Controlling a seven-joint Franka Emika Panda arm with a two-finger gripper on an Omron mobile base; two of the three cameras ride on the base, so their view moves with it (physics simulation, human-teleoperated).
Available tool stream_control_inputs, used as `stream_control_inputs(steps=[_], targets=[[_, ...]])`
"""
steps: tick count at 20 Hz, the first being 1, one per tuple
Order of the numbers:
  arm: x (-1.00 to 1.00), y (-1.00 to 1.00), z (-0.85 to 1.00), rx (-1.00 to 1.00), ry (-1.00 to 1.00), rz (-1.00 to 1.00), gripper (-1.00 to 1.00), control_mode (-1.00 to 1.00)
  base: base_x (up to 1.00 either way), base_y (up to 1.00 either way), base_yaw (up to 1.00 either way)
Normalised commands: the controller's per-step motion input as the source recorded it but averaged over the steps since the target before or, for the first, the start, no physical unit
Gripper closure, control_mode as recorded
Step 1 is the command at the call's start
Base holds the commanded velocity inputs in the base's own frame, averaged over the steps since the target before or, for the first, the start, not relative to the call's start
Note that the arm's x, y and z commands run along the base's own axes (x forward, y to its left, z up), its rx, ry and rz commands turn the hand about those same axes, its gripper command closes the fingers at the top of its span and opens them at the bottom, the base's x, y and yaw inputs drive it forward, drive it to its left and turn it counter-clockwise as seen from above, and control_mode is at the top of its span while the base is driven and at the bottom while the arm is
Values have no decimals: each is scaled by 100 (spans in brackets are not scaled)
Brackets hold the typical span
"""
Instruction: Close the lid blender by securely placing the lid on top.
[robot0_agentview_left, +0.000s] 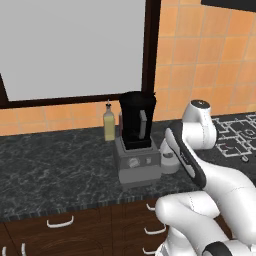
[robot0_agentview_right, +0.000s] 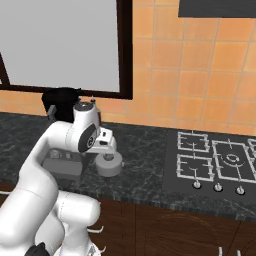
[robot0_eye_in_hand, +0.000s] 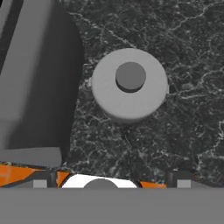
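One lid (robot0_eye_in_hand: 129, 84), one blender (robot0_agentview_left: 136, 141), one yellowish bottle (robot0_agentview_left: 109, 123). The lid lies flat on the dark marbled counter (robot0_agentview_left: 55, 172), knob up, just right of the blender's grey base. The blender jar stands upright, uncovered. End effector (robot0_eye_in_hand: 111, 181) above the lid, fingers apart, holding nothing. Orange tiled wall (robot0_agentview_right: 200, 60); stove (robot0_agentview_right: 215, 162) to the right.

I take the blender (robot0_agentview_left: 136, 150) as my reference; it stands on the counter (robot0_agentview_left: 60, 170). The lid (robot0_agentview_right: 109, 164) lies flat on the counter just to the blender's right, knob up, apart from the base. A bottle (robot0_agentview_left: 109, 125) stands upright just to the blender's left and behind it, near the wall. The cooktop (robot0_agentview_right: 215, 165) sits well to the blender's right.
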Motion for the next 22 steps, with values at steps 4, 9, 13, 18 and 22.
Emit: stream_control_inputs(steps=[4,9,13,18,22], targets=[[24,-8,-22,0,-1,0,-100,-100,0,0,0],[30,-12,-16,2,0,0,-100,-100,0,0,0],[29,-6,-19,1,0,0,-100,-100,0,0,0],[23,0,-23,0,0,0,-100,-100,0,0,0],[19,0,-32,0,0,0,-100,-100,0,0,0]])
